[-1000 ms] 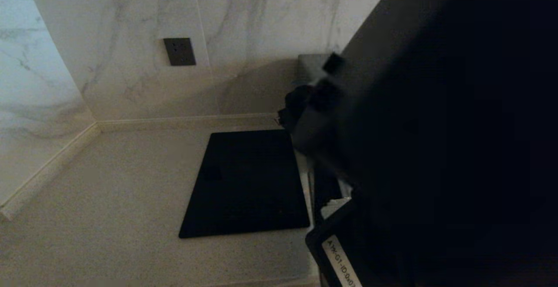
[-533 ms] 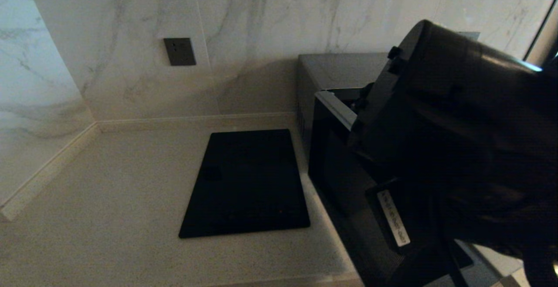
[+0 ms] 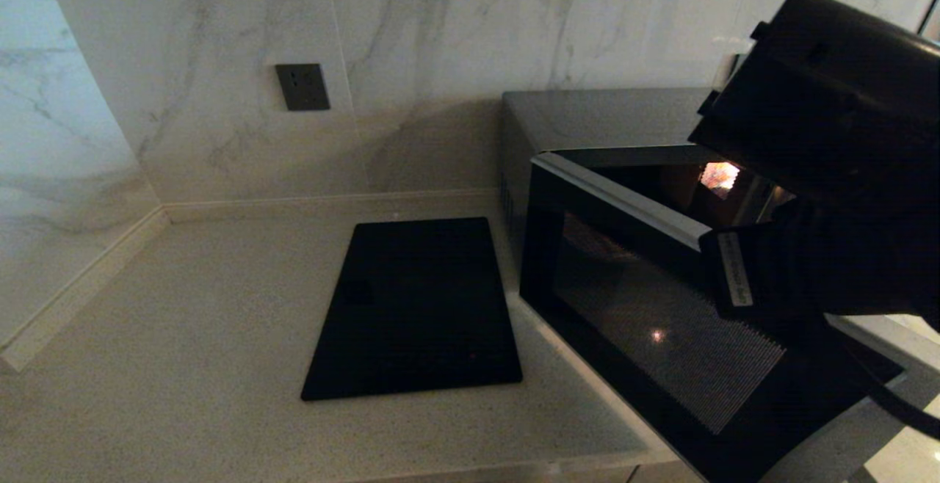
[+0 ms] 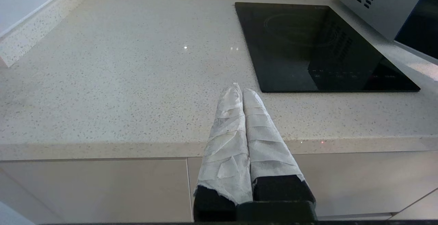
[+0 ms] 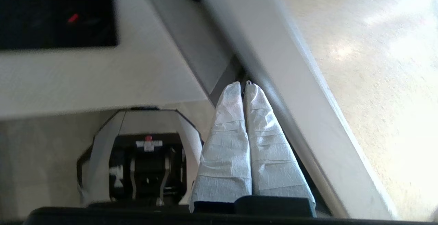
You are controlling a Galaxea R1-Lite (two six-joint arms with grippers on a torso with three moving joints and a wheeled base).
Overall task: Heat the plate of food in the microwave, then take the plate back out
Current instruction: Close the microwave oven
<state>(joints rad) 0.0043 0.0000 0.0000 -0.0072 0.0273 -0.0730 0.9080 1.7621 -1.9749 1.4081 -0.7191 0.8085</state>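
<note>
Large dark grey and silver microwave (image 3: 587, 120) on the pale speckled stone bench (image 3: 183, 336), dark glass door (image 3: 661, 321) swung partway open. Right gripper (image 5: 244, 84) pressed together, empty, beside the door's edge. Left gripper (image 4: 239, 90) pressed together, parked off the bench's front edge. Flat black rectangular slab (image 3: 418, 307) just beside the microwave. Plate of food out of sight.

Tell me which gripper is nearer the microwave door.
Right. The right gripper, shut, has its tips at the edge of the microwave door. The left gripper, shut, hangs off the counter's front edge, short of the cooktop.
</note>
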